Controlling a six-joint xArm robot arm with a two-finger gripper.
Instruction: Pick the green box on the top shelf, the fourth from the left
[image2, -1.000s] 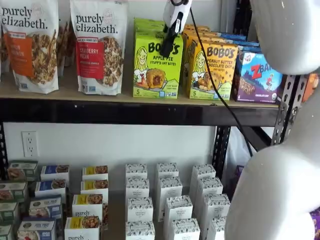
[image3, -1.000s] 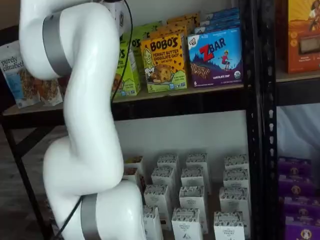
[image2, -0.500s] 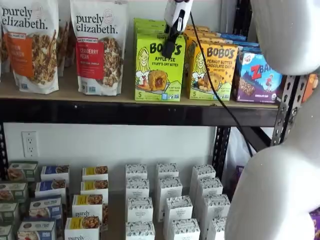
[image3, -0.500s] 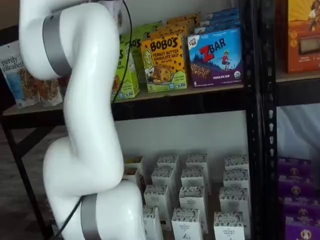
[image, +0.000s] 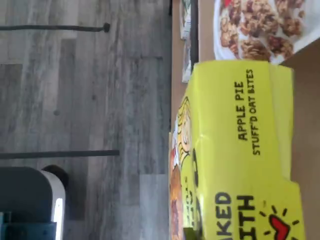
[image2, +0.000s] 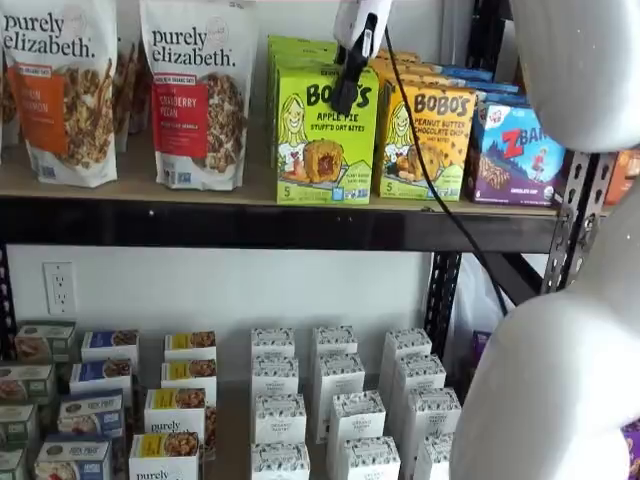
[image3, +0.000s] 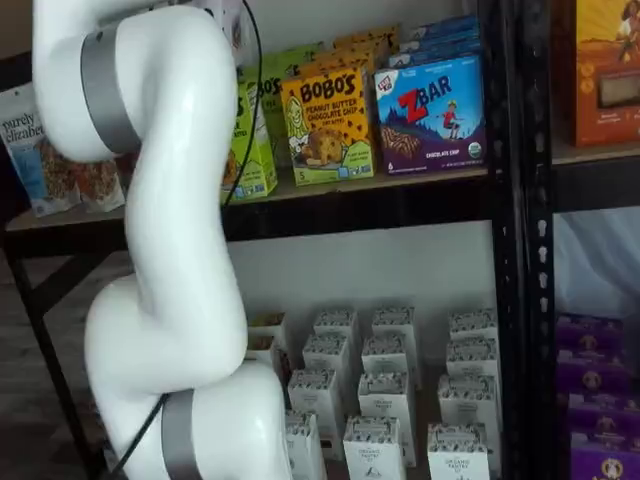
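Note:
The green box (image2: 325, 135) stands upright on the top shelf (image2: 200, 225), its front face at the shelf's front edge, ahead of the cartons beside it. My gripper (image2: 348, 88) comes down from above onto the box's top edge; a black finger lies against its front face and the fingers are shut on the box. In the wrist view the green box (image: 240, 150) fills the lower right of the frame close up, with "Apple Pie Stuff'd Oat Bites" readable. In a shelf view the box (image3: 250, 150) is half hidden behind my white arm (image3: 170, 250), and the gripper is hidden there.
A yellow-orange Bobo's carton (image2: 428, 140) stands right beside the green box, then a Zbar box (image2: 515, 155). A Purely Elizabeth bag (image2: 200, 90) stands on its left. More green cartons (image2: 300, 50) stand behind. White cartons (image2: 330, 400) fill the lower shelf.
The green box has moved forward toward the shelf's front edge and slightly right, with the gripper moving along with it.

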